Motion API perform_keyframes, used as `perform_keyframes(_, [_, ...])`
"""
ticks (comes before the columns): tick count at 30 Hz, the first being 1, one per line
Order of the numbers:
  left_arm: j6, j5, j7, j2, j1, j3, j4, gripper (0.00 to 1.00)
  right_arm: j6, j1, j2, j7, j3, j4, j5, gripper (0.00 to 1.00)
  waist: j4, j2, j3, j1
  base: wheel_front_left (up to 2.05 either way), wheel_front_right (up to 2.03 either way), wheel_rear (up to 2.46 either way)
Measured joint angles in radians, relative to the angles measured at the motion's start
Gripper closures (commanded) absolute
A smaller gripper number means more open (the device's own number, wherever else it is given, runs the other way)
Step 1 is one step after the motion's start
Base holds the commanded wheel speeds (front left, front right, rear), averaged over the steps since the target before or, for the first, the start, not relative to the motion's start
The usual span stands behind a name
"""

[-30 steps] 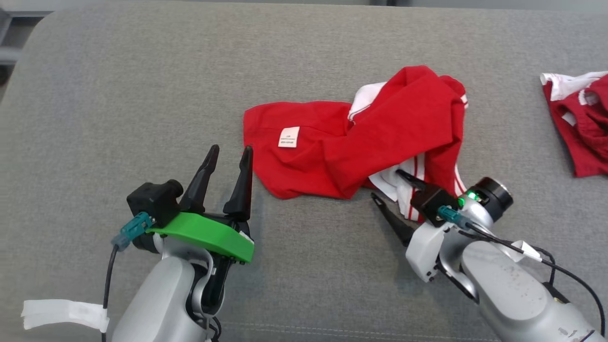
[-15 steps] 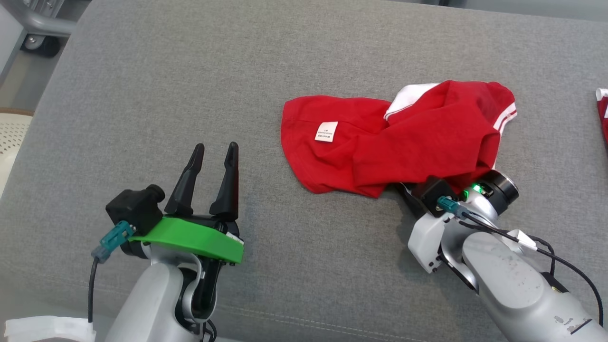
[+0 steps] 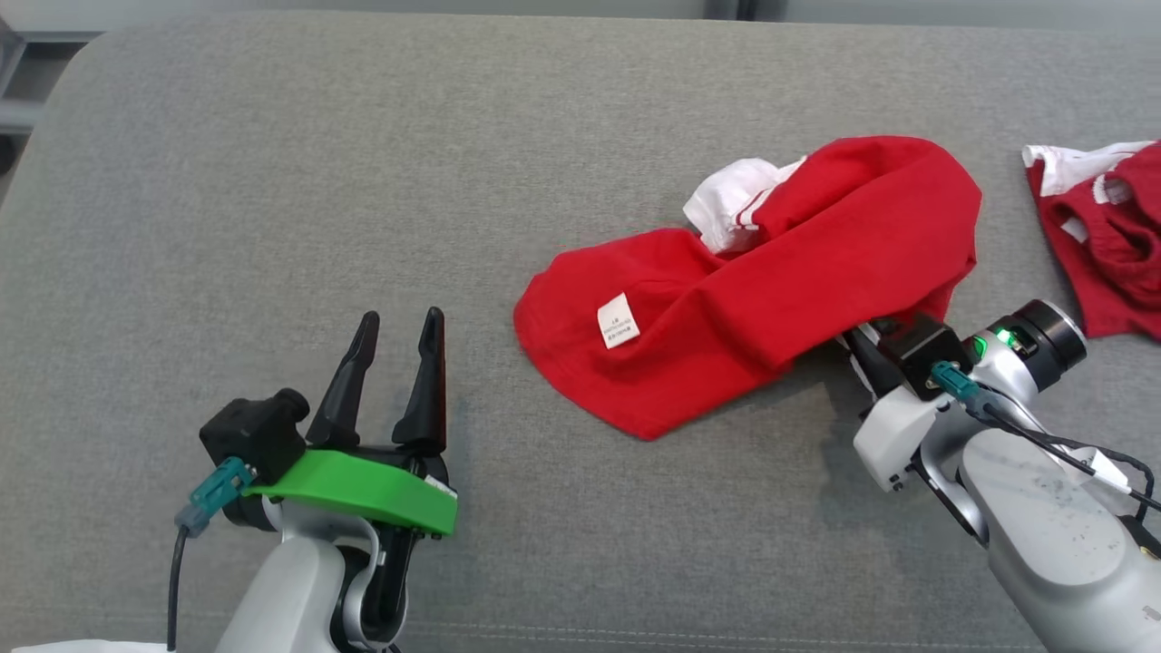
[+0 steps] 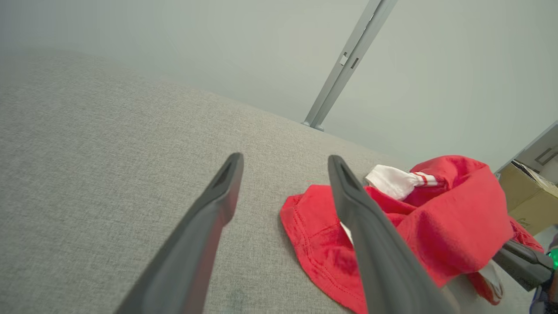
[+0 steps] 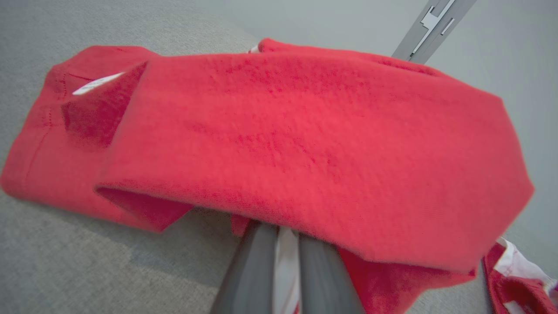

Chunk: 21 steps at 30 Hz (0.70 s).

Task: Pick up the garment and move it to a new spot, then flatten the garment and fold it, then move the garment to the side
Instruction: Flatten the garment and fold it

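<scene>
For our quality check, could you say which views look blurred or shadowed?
Head view: sharp, evenly lit, soft shadow below the right gripper. Left wrist view: left gripper soft near the lens. Right wrist view: garment blurred, fingers out of focus.

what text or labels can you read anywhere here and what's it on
white sewn-in label on the crumpled red fabric garment: a few lines of dark print, too small to read
brown cardboard box: a dark mark, too blurred to read
nothing else carries text
</scene>
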Motion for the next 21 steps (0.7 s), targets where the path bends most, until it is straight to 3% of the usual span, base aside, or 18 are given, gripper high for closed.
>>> perform_keyframes(4, [0.000,0.007,0.000,0.000,0.011,-0.008,0.001,0.00,0.014,0.019,-0.031,0.004,0.002,-0.015,0.001,1.00,-0.045,0.0000,-0.009,0.0000,0.00,0.00,0.00])
perform_keyframes(6, [0.000,0.013,0.000,0.000,0.014,-0.010,0.001,0.00,0.036,0.038,-0.052,0.023,0.019,-0.014,0.001,1.00,-0.068,0.0000,-0.012,0.0000,0.00,0.00,0.00])
perform_keyframes(12, [0.000,0.017,0.000,0.000,0.020,-0.012,-0.004,0.00,0.015,0.034,-0.106,0.009,-0.034,-0.086,0.000,1.00,-0.131,0.0000,-0.020,0.0000,0.00,0.00,0.00])
perform_keyframes(17, [-0.003,0.006,0.000,0.001,0.021,-0.066,0.001,0.00,0.010,-0.016,-0.102,-0.005,-0.059,-0.185,0.011,1.00,-0.161,0.0000,-0.028,0.0000,0.00,0.00,0.00])
perform_keyframes(21, [-0.018,-0.025,0.000,0.003,0.022,-0.116,0.019,0.00,0.011,-0.022,-0.097,-0.002,-0.069,-0.197,0.030,1.00,-0.153,0.0000,-0.035,0.0000,0.00,0.00,0.00])
